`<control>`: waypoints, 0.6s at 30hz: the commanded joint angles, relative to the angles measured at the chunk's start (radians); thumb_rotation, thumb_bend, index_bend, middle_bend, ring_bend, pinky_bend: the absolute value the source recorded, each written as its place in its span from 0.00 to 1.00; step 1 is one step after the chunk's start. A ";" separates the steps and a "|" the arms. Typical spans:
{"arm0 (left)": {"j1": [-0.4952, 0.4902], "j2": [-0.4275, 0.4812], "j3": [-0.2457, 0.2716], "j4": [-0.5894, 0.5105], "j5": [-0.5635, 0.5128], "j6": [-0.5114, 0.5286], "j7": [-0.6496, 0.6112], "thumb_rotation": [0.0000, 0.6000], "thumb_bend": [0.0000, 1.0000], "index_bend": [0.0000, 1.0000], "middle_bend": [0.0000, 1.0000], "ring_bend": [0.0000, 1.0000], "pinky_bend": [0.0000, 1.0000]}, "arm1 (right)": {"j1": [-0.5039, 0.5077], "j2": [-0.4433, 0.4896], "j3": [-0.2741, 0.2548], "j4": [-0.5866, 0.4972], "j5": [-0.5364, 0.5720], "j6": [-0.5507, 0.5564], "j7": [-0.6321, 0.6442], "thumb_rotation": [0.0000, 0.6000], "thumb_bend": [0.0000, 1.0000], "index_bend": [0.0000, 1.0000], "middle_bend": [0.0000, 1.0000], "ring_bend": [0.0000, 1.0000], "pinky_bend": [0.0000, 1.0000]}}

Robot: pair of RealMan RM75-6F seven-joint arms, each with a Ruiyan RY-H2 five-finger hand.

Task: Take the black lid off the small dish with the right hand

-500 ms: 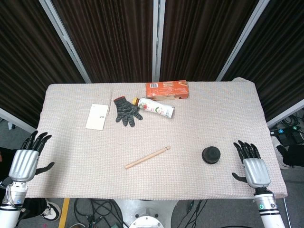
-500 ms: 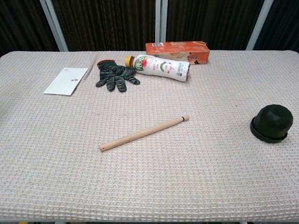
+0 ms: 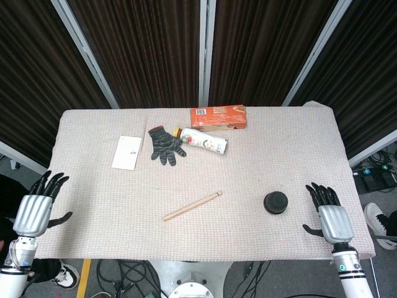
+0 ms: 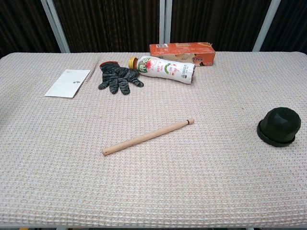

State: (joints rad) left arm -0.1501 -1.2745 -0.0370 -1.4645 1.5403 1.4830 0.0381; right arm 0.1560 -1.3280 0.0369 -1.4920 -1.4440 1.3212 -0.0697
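The black domed lid (image 3: 276,202) (image 4: 280,123) covers the small dish (image 4: 276,139) near the table's front right; only a dark rim of the dish shows under it. My right hand (image 3: 329,214) hovers over the table just right of the lid, apart from it, fingers spread and holding nothing. My left hand (image 3: 37,205) hangs off the table's front left edge, fingers spread, empty. Neither hand appears in the chest view.
A wooden stick (image 3: 192,205) lies at centre front. At the back are a black glove (image 3: 165,144), a lying bottle (image 3: 203,140), an orange box (image 3: 218,117) and a white card (image 3: 127,153). The table's right edge (image 3: 366,239) is close to my right hand.
Neither hand has really moved. Nothing on the table has moved.
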 commanded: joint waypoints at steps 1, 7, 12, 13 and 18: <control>0.001 -0.002 0.003 0.008 0.001 -0.001 -0.005 1.00 0.13 0.14 0.11 0.00 0.18 | 0.019 -0.006 0.007 0.021 0.021 -0.049 0.069 1.00 0.02 0.00 0.05 0.00 0.00; -0.004 -0.023 0.009 0.037 0.000 -0.019 -0.022 1.00 0.13 0.14 0.11 0.00 0.18 | 0.064 -0.032 0.016 0.089 0.071 -0.177 0.185 1.00 0.02 0.00 0.07 0.00 0.00; -0.005 -0.028 0.010 0.055 -0.005 -0.028 -0.035 1.00 0.13 0.14 0.11 0.00 0.18 | 0.095 -0.064 0.024 0.144 0.062 -0.233 0.318 1.00 0.02 0.00 0.10 0.00 0.00; -0.006 -0.028 0.010 0.057 -0.004 -0.027 -0.037 1.00 0.13 0.14 0.11 0.00 0.18 | 0.100 -0.071 0.026 0.154 0.054 -0.236 0.348 1.00 0.02 0.00 0.10 0.00 0.00; -0.008 -0.025 0.013 0.067 0.006 -0.025 -0.048 1.00 0.13 0.14 0.11 0.00 0.18 | 0.126 -0.101 0.027 0.211 0.022 -0.251 0.449 1.00 0.02 0.00 0.12 0.00 0.00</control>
State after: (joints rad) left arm -0.1581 -1.2990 -0.0241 -1.3975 1.5461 1.4582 -0.0096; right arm 0.2650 -1.4105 0.0612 -1.3082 -1.4073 1.0849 0.3480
